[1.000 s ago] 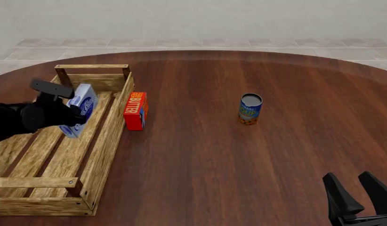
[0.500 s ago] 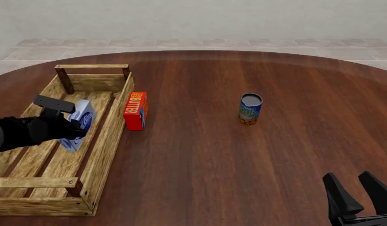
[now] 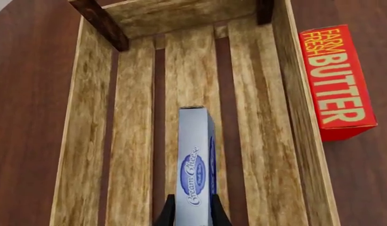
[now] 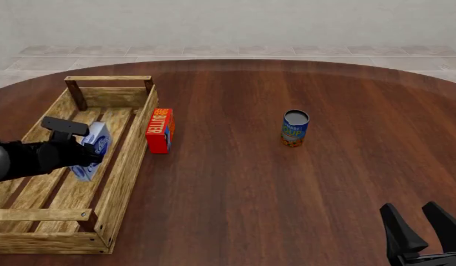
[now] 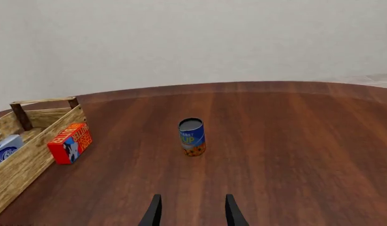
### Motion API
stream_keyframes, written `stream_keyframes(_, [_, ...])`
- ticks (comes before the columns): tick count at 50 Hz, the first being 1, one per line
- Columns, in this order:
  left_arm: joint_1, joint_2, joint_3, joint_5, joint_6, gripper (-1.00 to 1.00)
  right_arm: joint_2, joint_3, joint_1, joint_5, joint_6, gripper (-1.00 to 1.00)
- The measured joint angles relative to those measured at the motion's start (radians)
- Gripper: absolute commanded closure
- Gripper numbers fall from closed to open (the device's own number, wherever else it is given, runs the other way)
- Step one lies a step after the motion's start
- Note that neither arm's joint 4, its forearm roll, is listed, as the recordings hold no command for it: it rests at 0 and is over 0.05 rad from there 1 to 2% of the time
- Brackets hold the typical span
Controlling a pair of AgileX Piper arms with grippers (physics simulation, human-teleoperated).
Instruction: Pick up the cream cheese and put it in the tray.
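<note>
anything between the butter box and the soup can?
Nothing: in the front view, only bare wood of the table lies between the butter box and the can. The right wrist view agrees.

The tray (image 4: 128,145) is set at the table's (image 4: 243,183) left side, and the cream cheese (image 4: 92,151) is held on edge inside it by the left gripper (image 4: 79,145), over the middle slats. The butter (image 4: 160,130) is placed just outside the tray's right wall, with the can (image 4: 294,128) well apart to its right. The right gripper (image 4: 424,229) is kept near the front right edge, apart from everything.
</note>
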Motion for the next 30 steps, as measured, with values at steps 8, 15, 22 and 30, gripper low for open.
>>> stream_keyframes(8, [0.000,0.002,0.001,-0.009,-0.004,1.00,0.001,0.000,0.000,-0.001,0.000,-1.00])
stream_keyframes(15, [0.002,0.016,0.003,-0.015,0.000,-1.00,0.001,0.000,0.001,-0.001,0.001,-1.00])
stream_keyframes(22, [0.008,0.042,0.007,-0.015,0.004,-1.00,0.001,0.000,0.002,-0.001,0.002,-1.00])
stream_keyframes(30, [0.007,0.041,0.012,-0.010,-0.002,-1.00,-0.001,0.000,0.004,0.000,0.005,-1.00])
